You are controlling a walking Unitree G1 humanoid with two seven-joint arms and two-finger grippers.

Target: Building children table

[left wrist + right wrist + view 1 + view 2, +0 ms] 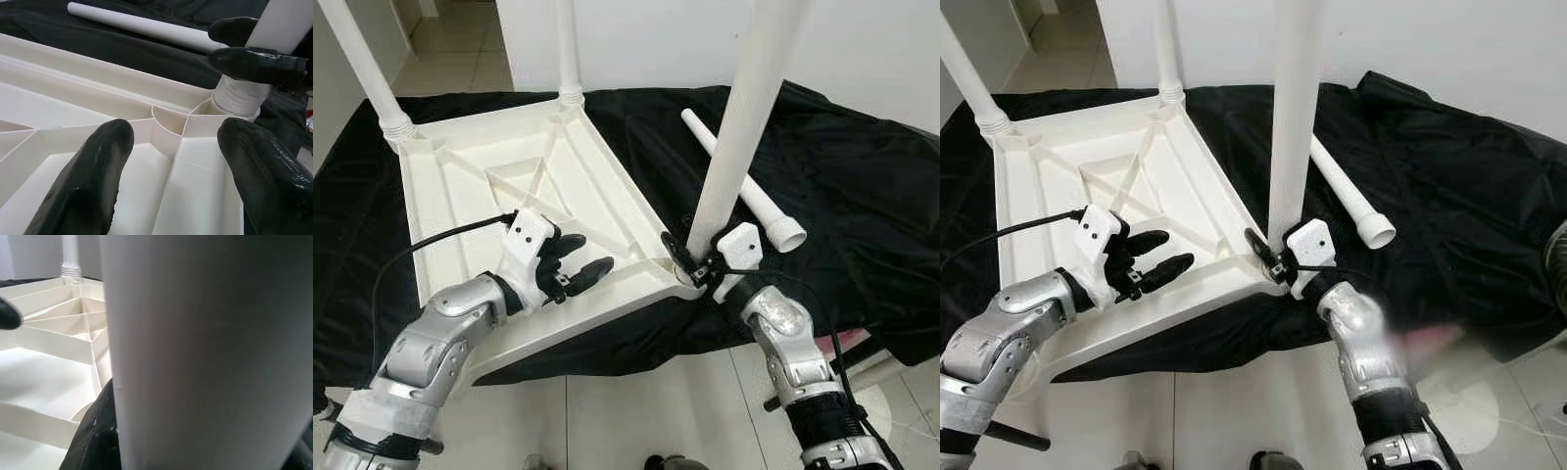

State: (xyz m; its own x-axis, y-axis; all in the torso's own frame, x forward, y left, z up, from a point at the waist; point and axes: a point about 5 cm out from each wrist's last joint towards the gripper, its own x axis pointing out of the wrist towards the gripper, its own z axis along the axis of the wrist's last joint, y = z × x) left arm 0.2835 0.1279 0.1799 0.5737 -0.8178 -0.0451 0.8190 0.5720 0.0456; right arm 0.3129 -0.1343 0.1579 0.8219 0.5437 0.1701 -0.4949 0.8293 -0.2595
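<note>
A white plastic table top (480, 196) lies upside down on a black cloth. Two white legs (362, 59) (568, 49) stand upright in its far corners. A third leg (739, 117) stands in the near right corner socket, and my right gripper (690, 262) is shut on it just above its threaded base (239, 98). My left gripper (592, 253) hovers open over the ribbed underside near the front edge, pointing at that corner, with nothing between its fingers (93, 181). A fourth leg (744, 191) lies loose on the cloth behind the held one.
The black cloth (862, 176) covers the whole work surface and hangs over its front edge. Tiled floor (636, 411) lies below, with a pink object (852, 343) under the right side. A white wall stands behind.
</note>
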